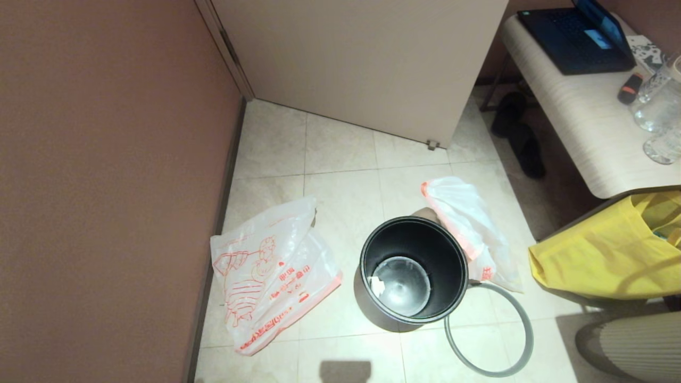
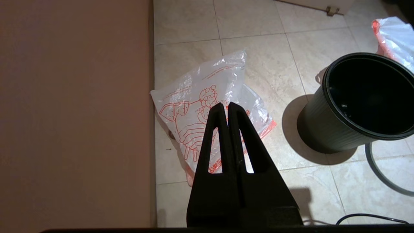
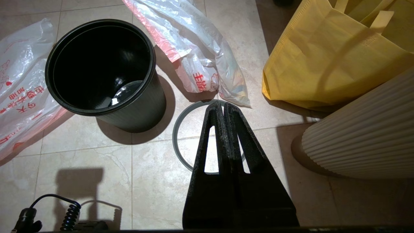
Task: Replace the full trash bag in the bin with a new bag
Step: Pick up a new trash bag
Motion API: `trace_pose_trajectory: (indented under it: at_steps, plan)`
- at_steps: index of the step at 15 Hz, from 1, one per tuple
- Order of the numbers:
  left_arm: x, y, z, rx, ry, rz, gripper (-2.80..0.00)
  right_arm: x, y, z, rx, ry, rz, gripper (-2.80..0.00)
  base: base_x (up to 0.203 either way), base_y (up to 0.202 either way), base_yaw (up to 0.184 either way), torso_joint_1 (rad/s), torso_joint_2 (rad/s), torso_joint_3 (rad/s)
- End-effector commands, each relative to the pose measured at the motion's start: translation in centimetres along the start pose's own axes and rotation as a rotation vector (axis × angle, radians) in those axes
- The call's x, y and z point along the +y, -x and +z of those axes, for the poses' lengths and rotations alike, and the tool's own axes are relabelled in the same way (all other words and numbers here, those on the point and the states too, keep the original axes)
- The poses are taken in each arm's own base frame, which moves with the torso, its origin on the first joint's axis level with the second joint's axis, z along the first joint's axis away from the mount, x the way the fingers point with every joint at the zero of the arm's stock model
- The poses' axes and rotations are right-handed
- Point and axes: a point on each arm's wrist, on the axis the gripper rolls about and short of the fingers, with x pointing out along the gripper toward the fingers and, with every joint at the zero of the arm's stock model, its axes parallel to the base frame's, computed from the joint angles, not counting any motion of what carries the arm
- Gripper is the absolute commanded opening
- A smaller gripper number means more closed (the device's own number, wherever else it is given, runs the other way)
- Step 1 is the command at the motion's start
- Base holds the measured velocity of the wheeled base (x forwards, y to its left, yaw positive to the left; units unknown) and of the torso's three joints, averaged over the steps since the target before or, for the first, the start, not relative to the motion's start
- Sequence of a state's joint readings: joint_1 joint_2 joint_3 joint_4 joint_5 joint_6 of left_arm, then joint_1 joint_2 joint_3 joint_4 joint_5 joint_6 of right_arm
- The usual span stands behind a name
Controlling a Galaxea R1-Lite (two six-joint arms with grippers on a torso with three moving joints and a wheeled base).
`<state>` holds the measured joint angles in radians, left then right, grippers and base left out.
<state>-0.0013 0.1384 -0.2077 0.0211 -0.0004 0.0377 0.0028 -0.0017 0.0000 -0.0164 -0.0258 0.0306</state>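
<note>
The bin (image 1: 414, 268) stands on the tiled floor with no bag in it; a pale disc and a white scrap lie at its bottom. Its grey hoop (image 1: 530, 335) lies on the floor to its right. The full trash bag (image 1: 468, 229) lies slumped behind the bin on its right, touching it. To the left, by the wall, the new bag (image 1: 271, 282) lies flat. Neither arm shows in the head view. My left gripper (image 2: 227, 105) hangs shut and empty above the new bag (image 2: 194, 106). My right gripper (image 3: 223, 106) hangs shut and empty over the hoop (image 3: 174, 134).
A brown wall (image 1: 106, 159) runs along the left and a pale door (image 1: 362, 64) closes the back. A yellow cloth tote (image 1: 606, 255) and a ribbed white object (image 3: 362, 136) crowd the right. Above them is a table (image 1: 585, 122) with a laptop (image 1: 574, 37).
</note>
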Motion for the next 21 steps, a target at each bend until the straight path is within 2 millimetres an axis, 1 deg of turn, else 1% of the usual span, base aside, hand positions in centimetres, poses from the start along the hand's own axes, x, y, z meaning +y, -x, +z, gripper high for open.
trace_pose_trajectory:
  at_steps: [1, 3, 5, 7, 8, 10, 12, 14, 17, 18, 21]
  plan:
    - [0.1, -3.0, 3.0, 0.134, -0.028, -0.009, -2.80, 0.0, 0.0, 0.0, 0.002, 0.000, 0.000, -2.80, 0.000, 0.000, 0.000, 0.000, 0.00, 0.000]
    - [0.2, -6.2, 5.2, 0.215, -0.082, -0.023, -2.80, 0.0, 0.0, 0.0, 0.002, 0.000, 0.000, -2.80, 0.000, 0.000, 0.000, 0.000, 0.00, 0.000]
    - [0.2, -10.1, 6.4, 0.291, -0.145, -0.039, -2.80, 0.0, 0.0, 0.0, 0.002, 0.000, 0.000, -2.80, 0.000, 0.000, 0.000, 0.000, 0.00, 0.000]
    - [0.1, -13.8, 6.7, 0.346, -0.236, -0.065, -2.80, 0.0, 0.0, 0.0, 0.003, 0.000, 0.000, -2.80, 0.000, 0.000, 0.000, 0.000, 0.00, 0.000]
    - [-0.3, -15.4, 6.6, 0.368, -0.277, -0.086, -2.80, 0.0, 0.0, 0.0, 0.002, 0.000, 0.000, -2.80, 0.000, 0.000, 0.000, 0.000, 0.00, 0.000]
    - [-2.3, -18.5, 5.7, 0.435, -0.378, -0.138, -2.80, 0.0, 0.0, 0.0, 0.003, 0.000, 0.000, -2.80, 0.000, 0.000, 0.000, 0.000, 0.00, 0.000]
    - [-4.2, -21.2, 4.0, 0.524, -0.462, -0.162, -2.80, 0.0, 0.0, 0.0, 0.003, 0.000, 0.000, -2.80, 0.000, 0.000, 0.000, 0.000, 0.00, 0.000]
    - [-6.0, -24.0, 1.5, 0.609, -0.518, -0.181, -2.80, 0.0, 0.0, 0.0, 0.003, 0.000, 0.000, -2.80, 0.000, 0.000, 0.000, 0.000, 0.00, 0.000]
    - [-8.3, -27.8, -3.6, 0.703, -0.590, -0.186, -2.80, 0.0, 0.0, 0.0, 0.003, 0.000, 0.000, -2.80, 0.000, 0.000, 0.000, 0.000, 0.00, 0.000]
    - [-8.9, -28.9, -5.6, 0.733, -0.623, -0.191, -2.80, 0.0, 0.0, 0.0, 0.003, 0.000, 0.000, -2.80, 0.000, 0.000, 0.000, 0.000, 0.00, 0.000]
    - [-10.5, -31.2, -11.8, 0.813, -0.717, -0.219, -2.80, 0.0, 0.0, 0.0, 0.001, 0.000, 0.000, -2.80, 0.000, 0.000, 0.000, 0.000, 0.00, 0.000]
